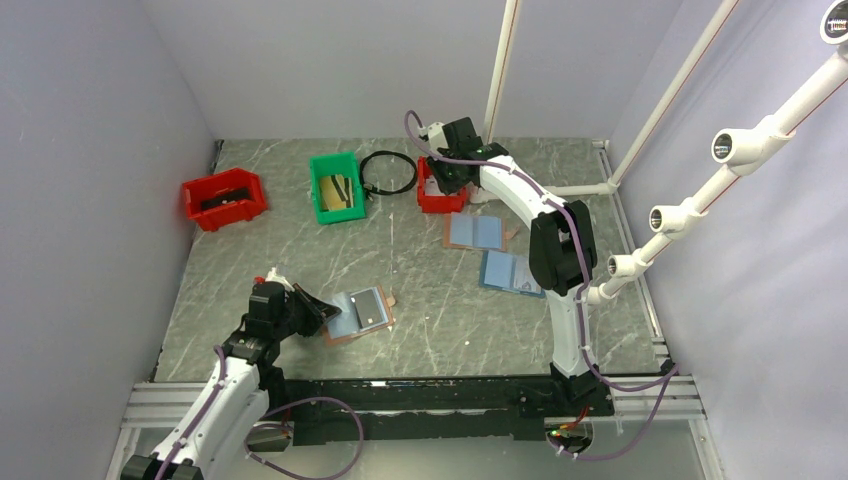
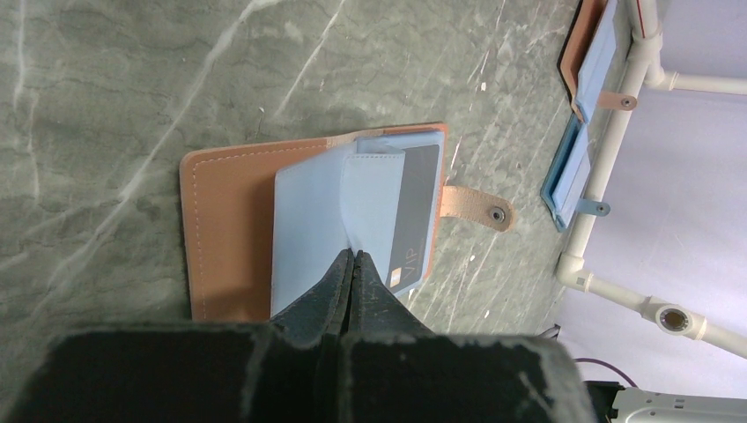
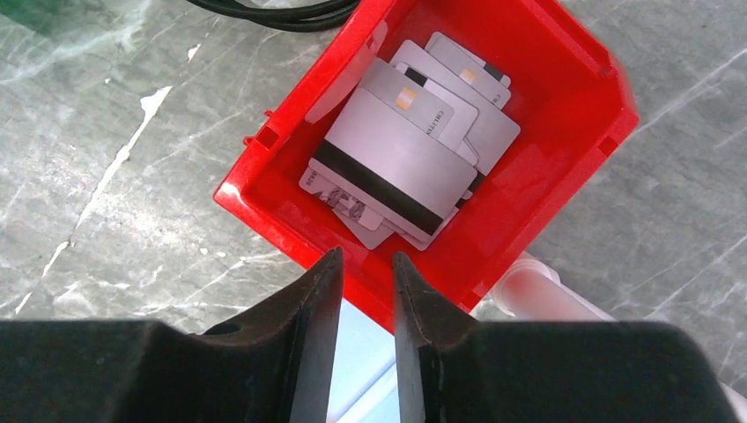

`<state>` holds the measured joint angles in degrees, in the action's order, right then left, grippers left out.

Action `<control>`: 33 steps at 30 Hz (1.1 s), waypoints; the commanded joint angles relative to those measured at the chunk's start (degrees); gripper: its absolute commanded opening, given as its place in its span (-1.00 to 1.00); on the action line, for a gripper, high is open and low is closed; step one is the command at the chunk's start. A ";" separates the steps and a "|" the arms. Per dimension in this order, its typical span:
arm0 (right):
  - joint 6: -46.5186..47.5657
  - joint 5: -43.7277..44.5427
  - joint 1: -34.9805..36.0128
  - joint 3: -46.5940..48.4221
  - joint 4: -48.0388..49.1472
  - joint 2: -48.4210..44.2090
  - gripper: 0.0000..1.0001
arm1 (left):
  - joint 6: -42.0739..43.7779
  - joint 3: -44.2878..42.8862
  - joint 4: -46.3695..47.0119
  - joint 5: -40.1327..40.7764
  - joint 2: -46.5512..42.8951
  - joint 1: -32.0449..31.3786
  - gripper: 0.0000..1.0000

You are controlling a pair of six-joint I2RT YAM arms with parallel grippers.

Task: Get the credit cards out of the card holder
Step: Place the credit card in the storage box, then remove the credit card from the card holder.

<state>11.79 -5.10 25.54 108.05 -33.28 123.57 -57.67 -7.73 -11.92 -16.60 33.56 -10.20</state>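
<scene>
The card holder (image 1: 352, 318) lies open near the left arm, its reddish-brown cover (image 2: 225, 229) underneath and pale blue pages (image 2: 304, 238) on top. A dark grey credit card (image 2: 416, 211) marked VIP sits in its right-hand pocket. My left gripper (image 2: 353, 256) is shut, its tips pinching the blue page beside that card and holding it lifted off the cover. My right gripper (image 3: 366, 257) hangs open and empty over the near rim of a small red bin (image 3: 282, 225), in which several pale credit cards (image 3: 396, 159) lie stacked. In the top view the right gripper (image 1: 443, 178) is at the back centre.
Two more open holders lie right of centre, one brown-edged (image 1: 475, 232), one blue-covered (image 1: 510, 272). A larger red bin (image 1: 224, 197), a green bin (image 1: 336, 186) and a black cable ring (image 1: 388, 172) stand along the back. White pipes (image 1: 690, 210) run down the right side.
</scene>
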 commanded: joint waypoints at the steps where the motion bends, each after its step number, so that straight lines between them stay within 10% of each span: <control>1: 0.15 1.84 -0.14 1.85 1.59 -1.83 -0.40 | 0.80 -1.98 -1.09 -0.19 -0.88 0.18 -1.00; 6: 0.49 -3.43 0.15 1.52 -0.30 -5.49 -0.36 | 0.27 -2.69 -4.59 0.61 -1.80 0.18 -1.00; 17: 9.18 -43.77 11.65 -18.69 -5.53 -18.02 -0.22 | -2.80 -9.70 -21.84 5.85 -0.09 0.18 -0.99; 33: -20.13 -47.58 23.32 -30.24 14.85 -9.29 -0.28 | -1.63 -30.90 -42.90 15.82 12.51 0.18 -0.14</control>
<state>-0.49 -51.59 46.85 77.19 -24.77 112.92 -62.35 -32.38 -50.70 -4.08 47.83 -10.20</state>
